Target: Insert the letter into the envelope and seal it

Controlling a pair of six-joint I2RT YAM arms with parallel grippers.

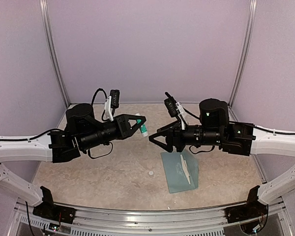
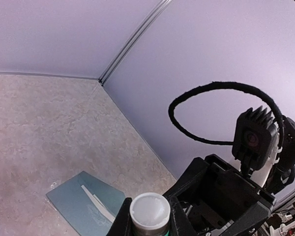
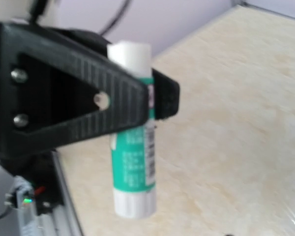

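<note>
From the top view my left gripper (image 1: 140, 119) is clenched on a small white-and-green cylindrical glue stick (image 1: 143, 129), held up off the mottled beige bench (image 1: 103, 172) with the stick roughly upright and 1 white end poking out above the fingers. The right wrist view shows that stick close up, its green label below the black finger. My right gripper (image 1: 151, 139) hangs just beside it, the 2 tips facing each other; its jaws are apart. The muted teal rectangular paper envelope (image 1: 177, 179) lies flat on the bench below the right gripper. A narrow pale off-white strip (image 1: 187, 169) runs along it; I cannot tell if that is the letter's edge. A small white round object (image 1: 150, 173) sits near the envelope's left side
</note>
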